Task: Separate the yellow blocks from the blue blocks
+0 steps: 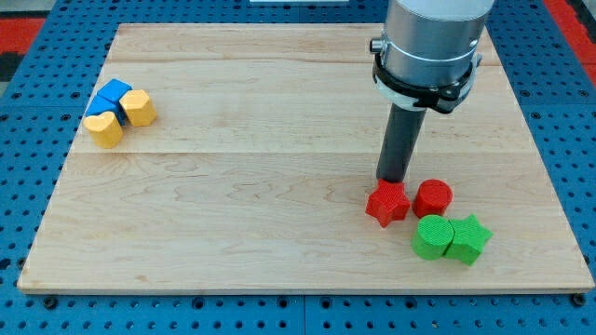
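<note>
The board [279,233] carries two groups, well apart. Upper left: two blue blocks [114,93] at the top, yellow hexagon [140,108] touching their right, yellow heart [105,130] below. Lower right: red star [387,203] beside red cylinder [433,198]; green cylinder [432,236] and green star [467,239] below them. The tip [392,180] sits just above the red star.

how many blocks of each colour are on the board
yellow: 2, a heart and a hexagon
blue: 2, side by side behind the yellows
red: 2, a star and a cylinder
green: 2, a cylinder and a star
total: 8
</note>
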